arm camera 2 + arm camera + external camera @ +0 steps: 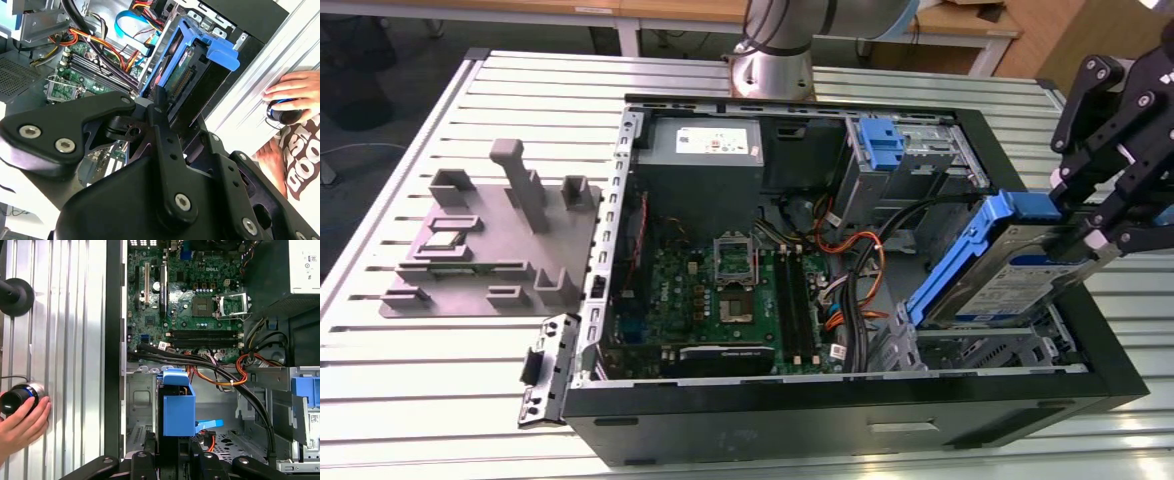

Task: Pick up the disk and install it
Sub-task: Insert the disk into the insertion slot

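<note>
Between the fingers of the pincer [1094,240] the disk [1007,285] is clamped, long axis slanting down into the case [854,430]; the first wrist view shows a hand [22,422] aside.

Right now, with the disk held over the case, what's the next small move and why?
Probably a slow lowering of the disk while levelling it. The gripper is shut on its raised end, and it hangs tilted above the metal bay in a corner of the case, not seated. Black cables run close beside it, so small steps seem wise.
</note>
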Tool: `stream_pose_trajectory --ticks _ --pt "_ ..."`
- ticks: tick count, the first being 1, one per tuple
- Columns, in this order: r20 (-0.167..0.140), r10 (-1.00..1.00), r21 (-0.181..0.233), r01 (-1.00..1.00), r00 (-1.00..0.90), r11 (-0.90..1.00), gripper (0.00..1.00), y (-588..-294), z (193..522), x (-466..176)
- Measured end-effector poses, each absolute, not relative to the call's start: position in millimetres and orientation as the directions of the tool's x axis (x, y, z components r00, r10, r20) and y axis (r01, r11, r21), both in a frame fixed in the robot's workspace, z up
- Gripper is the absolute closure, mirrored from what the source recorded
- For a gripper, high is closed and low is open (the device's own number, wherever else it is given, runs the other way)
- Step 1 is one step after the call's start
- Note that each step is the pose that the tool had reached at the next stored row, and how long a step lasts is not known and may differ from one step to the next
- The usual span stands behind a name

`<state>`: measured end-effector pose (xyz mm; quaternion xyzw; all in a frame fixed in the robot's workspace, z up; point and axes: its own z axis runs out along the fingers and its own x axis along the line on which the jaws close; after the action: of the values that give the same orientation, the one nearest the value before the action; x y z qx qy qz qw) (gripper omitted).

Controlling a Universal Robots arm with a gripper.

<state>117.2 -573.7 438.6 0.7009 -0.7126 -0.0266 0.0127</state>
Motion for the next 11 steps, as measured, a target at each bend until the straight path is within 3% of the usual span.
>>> stream_pose_trajectory --ticks 11 --pt "-0.019 -1.000 0.056 -0.998 -0.017 0.016 0.65 -573.7 423.6 117.2"
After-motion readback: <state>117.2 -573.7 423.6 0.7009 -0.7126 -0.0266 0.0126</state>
